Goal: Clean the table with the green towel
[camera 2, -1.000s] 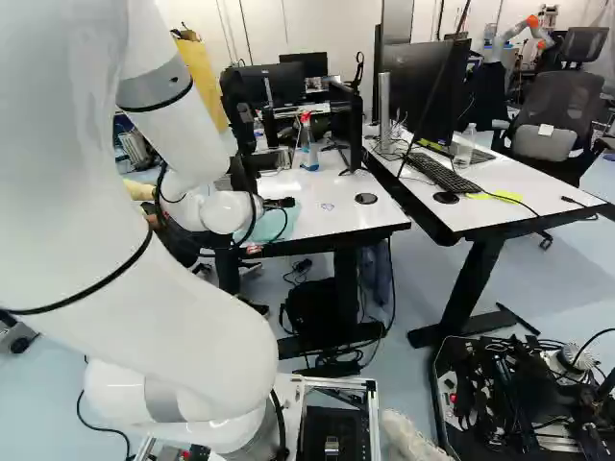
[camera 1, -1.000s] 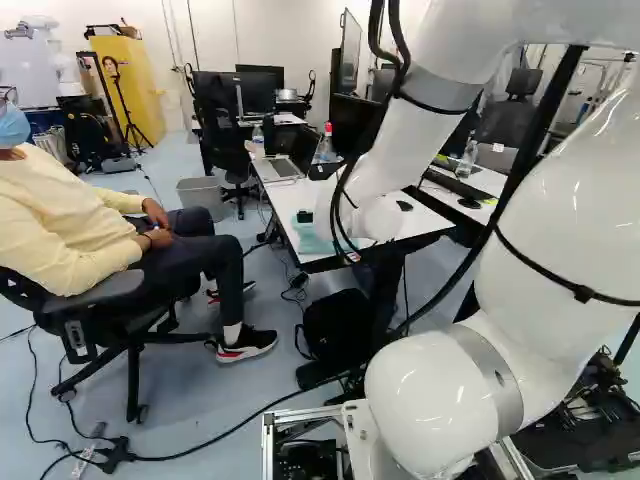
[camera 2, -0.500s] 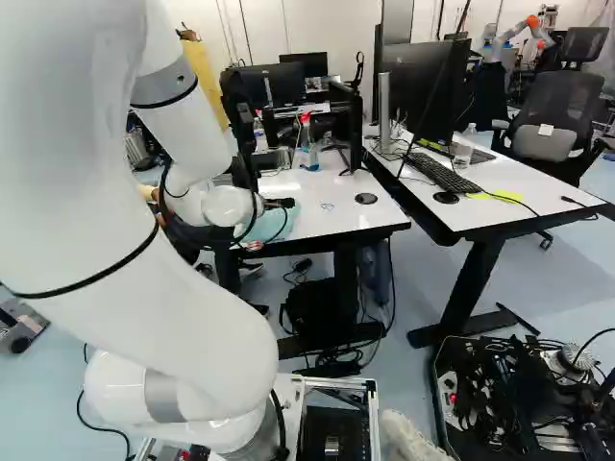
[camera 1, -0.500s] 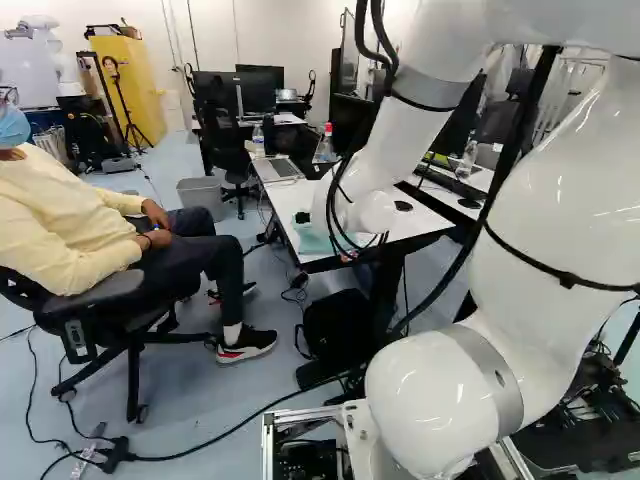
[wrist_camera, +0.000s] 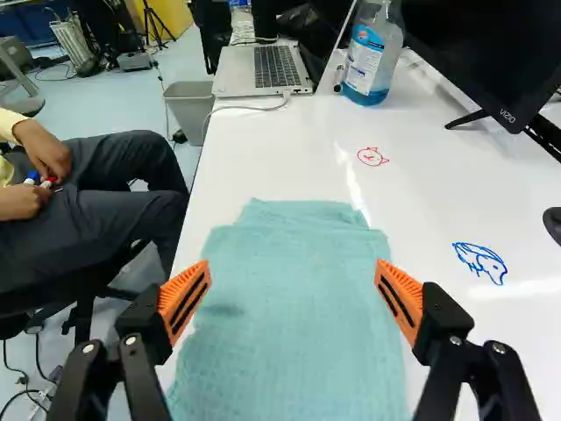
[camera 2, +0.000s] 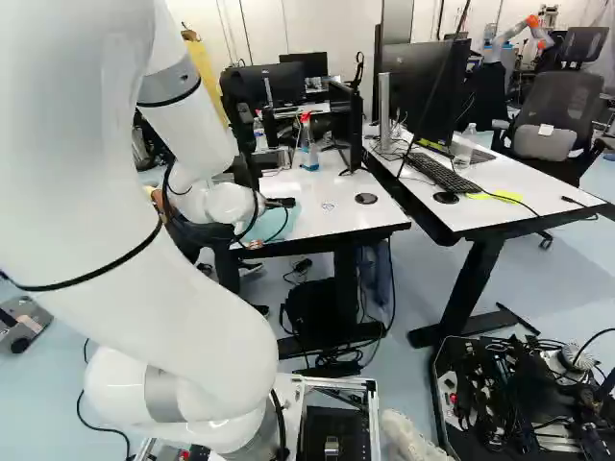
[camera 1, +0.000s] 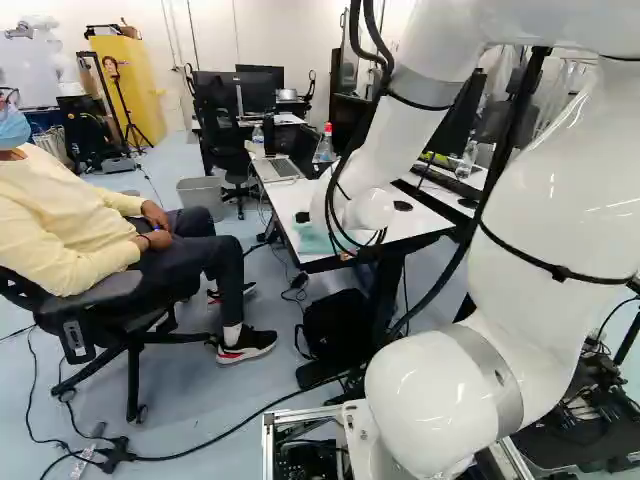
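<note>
1. Grey bin (wrist_camera: 188,110), standing on the floor beside the bench (wrist_camera: 307,162), probably within reach of whoever sits there.
2. Laptop (wrist_camera: 263,68), open at the far part of the bench, its cable trailing along the top; presumably set back from the working area.
3. Green towel (wrist_camera: 289,324), lying spread and slightly wrinkled on the bench near its edge. Such a spread should offer a broad wiping face, though a loose layer may bunch or slip if pinched shallowly.
4. Pincer (wrist_camera: 292,267), spread wide above the towel, with an orange pad towards either side of the cloth and nothing in its hold. This placing suggests a grasp in preparation; the next move would likely be to lower, then close on a fold.
5. Red drawing (wrist_camera: 372,157), ahead of the towel; a mark likely meant for wiping.
6. Spray bottle (wrist_camera: 374,54), upright beyond the red drawing, holding blue liquid, seemingly kept handy for cleaning. It bears a printed label, not transcribed.
7. Blue drawing (wrist_camera: 480,261), beside the towel; the second likely target, also linework rather than legible writing.
8. Black monitor (wrist_camera: 500,44), on its stand at the bench's far side, with pale lettering on the lower frame, likewise not transcribed.
</note>
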